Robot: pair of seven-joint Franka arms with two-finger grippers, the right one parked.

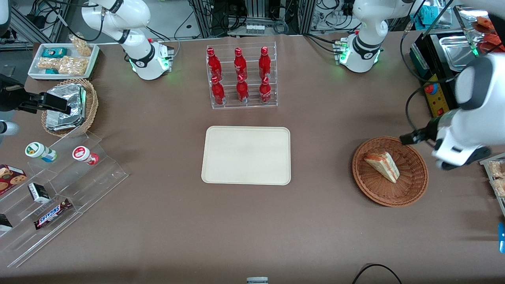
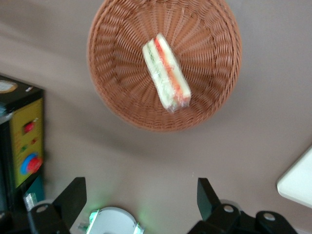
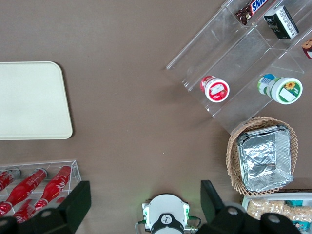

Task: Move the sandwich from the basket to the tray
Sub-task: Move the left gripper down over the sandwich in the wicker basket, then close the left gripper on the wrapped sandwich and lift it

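Observation:
The sandwich [image 1: 382, 166], a pale wedge with red and green layers, lies in the round reddish-brown wicker basket [image 1: 410, 189] toward the working arm's end of the table. The left wrist view shows the sandwich [image 2: 165, 78] lying in the basket [image 2: 117, 58]. My left gripper [image 1: 409, 138] hangs above the table at the basket's rim farther from the front camera. It is open and empty, and in the wrist view [image 2: 140, 197] its fingers stand wide apart. The cream tray [image 1: 246, 155] lies bare at the table's middle; a corner of it [image 2: 297, 183] shows in the wrist view.
A clear rack of red bottles [image 1: 241, 77] stands farther from the front camera than the tray. A yellow control box [image 1: 434, 94] sits near the working arm. A stepped acrylic shelf with snacks [image 1: 59, 185] and a tan basket of foil packets [image 1: 71, 106] lie toward the parked arm's end.

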